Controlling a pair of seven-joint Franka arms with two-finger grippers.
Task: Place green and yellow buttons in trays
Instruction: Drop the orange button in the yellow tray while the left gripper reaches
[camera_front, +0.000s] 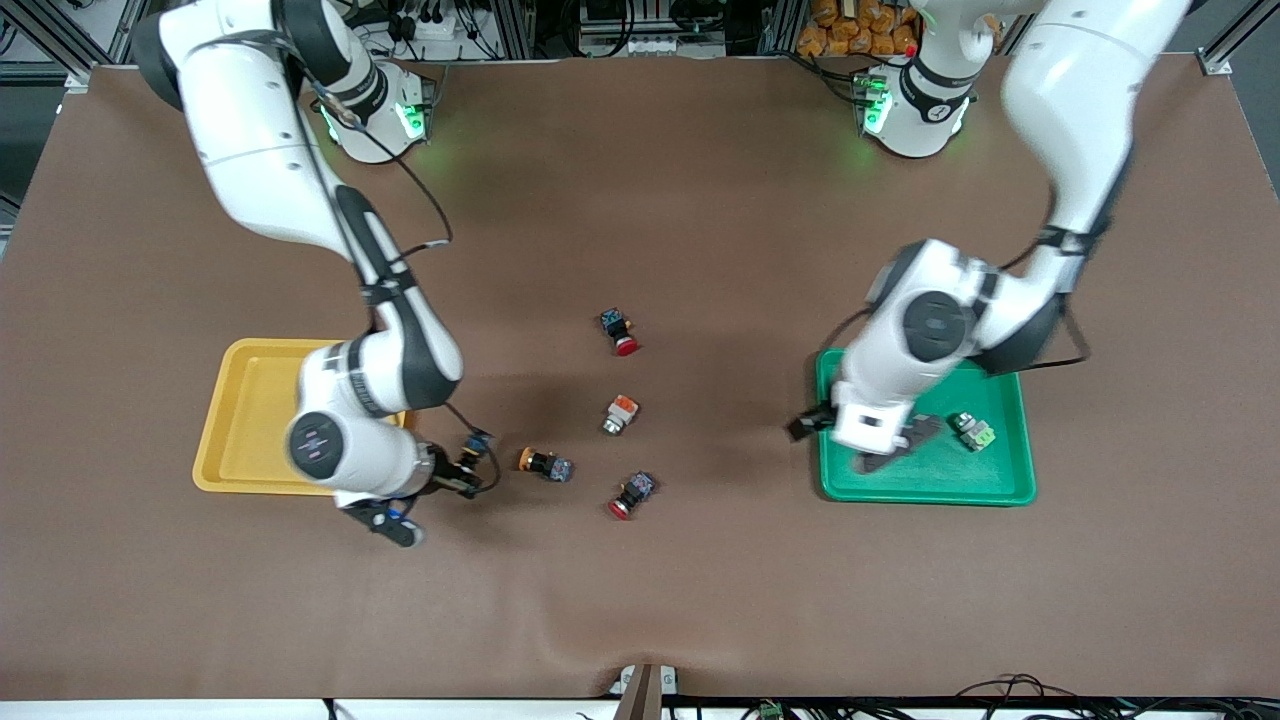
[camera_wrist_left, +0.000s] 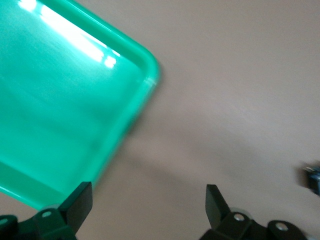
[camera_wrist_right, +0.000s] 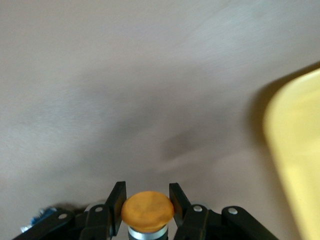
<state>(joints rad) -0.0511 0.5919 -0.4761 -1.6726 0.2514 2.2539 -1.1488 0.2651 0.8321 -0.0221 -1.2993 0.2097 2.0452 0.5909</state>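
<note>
My right gripper (camera_wrist_right: 147, 195) is shut on a dark-bodied button with an orange-yellow cap (camera_wrist_right: 148, 210). It hangs over the table (camera_front: 465, 482) just off a corner of the yellow tray (camera_front: 250, 415). My left gripper (camera_wrist_left: 148, 192) stands open and holds nothing, over the edge of the green tray (camera_front: 930, 480) that faces the table's middle. A green-topped button (camera_front: 972, 431) lies in that tray. Another yellow-capped button (camera_front: 545, 464) and a white-silver one with an orange top (camera_front: 620, 413) lie on the table between the trays.
Two dark buttons with red caps lie mid-table, one (camera_front: 620, 332) farther from the front camera and one (camera_front: 632, 495) nearer. The brown mat lies smooth near the front edge (camera_front: 560, 600).
</note>
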